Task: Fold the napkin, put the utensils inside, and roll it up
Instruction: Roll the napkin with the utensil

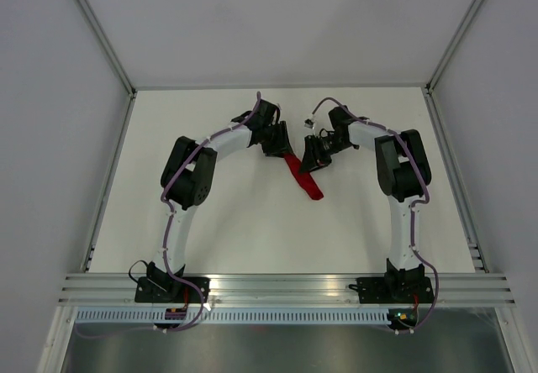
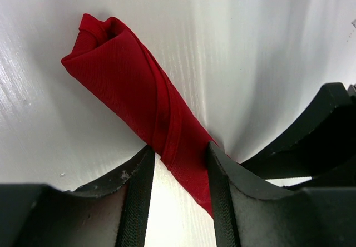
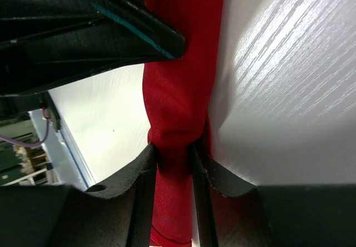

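- A white bench seen from above, with two black-and-white robot arms bolted at its near edge; both reach inward and meet closer to the far edge, about midway between the left and right edges
- The napkin, bright red, is wound into a narrow roll lying on the bench; it runs at a slant from between the two tools toward the near edge, leaning a little to the right
- The left tool is part open at the far part of the roll; in its own wrist view the black fingers stand on both sides of the cloth, and the free end of the roll shows its spiral layers and a small hollow
- The right tool sits just beside the left one, gripping the napkin; in its wrist view the fingers pinch the red fabric so that it narrows between them
- Both tools are at the same roll, close together; the roll's near end lies free on the bench
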Tool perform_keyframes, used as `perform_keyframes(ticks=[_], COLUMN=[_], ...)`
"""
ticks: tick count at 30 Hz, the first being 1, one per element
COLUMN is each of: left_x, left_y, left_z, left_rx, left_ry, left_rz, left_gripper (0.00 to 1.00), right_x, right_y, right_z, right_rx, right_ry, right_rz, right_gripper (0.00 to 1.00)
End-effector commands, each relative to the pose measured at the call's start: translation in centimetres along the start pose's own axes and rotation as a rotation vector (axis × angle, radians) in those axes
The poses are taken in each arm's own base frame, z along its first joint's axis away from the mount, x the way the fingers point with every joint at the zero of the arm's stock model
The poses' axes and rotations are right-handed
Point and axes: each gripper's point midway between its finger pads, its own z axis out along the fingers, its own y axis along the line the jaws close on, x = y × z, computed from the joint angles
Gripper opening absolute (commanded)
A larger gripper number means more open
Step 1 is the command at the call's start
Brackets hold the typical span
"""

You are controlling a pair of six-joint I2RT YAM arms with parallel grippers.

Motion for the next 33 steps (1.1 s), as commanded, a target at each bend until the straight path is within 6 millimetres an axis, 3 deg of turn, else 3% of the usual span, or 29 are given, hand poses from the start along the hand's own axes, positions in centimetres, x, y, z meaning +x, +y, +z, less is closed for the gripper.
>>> perform_keyframes(ticks=[1, 9, 16, 26, 33], left_x=[-0.8, -3.0, -2.1, 0.3, 0.9], left_y=[-0.8, -4.2, -4.2, -1.9, -0.2], left_z=[-0.7, -3.9, -4.7, -3.3, -2.0], left_rx=[0.034, 0.165, 0.184, 0.117, 0.038], left_ry=[0.005, -0.127, -0.129, -0.044, -0.008], left_rz=[0.042, 0.113, 0.086, 0.062, 0.044], left_gripper=[0.48, 0.52, 0.51, 0.48, 0.42], right_x=[0.7, 0.8, 0.7, -0.4, -0.9], right_y=[-1.3, -1.0, -0.7, -0.3, 0.2], right_z=[1.0, 1.2, 1.8, 2.1, 2.3], right_rx=[-0.014, -0.077, -0.123, -0.161, -0.207], right_ry=[0.025, 0.018, -0.019, -0.061, -0.087], right_rz=[0.059, 0.163, 0.24, 0.295, 0.32], right_gripper=[0.36, 0.37, 0.37, 0.38, 0.38])
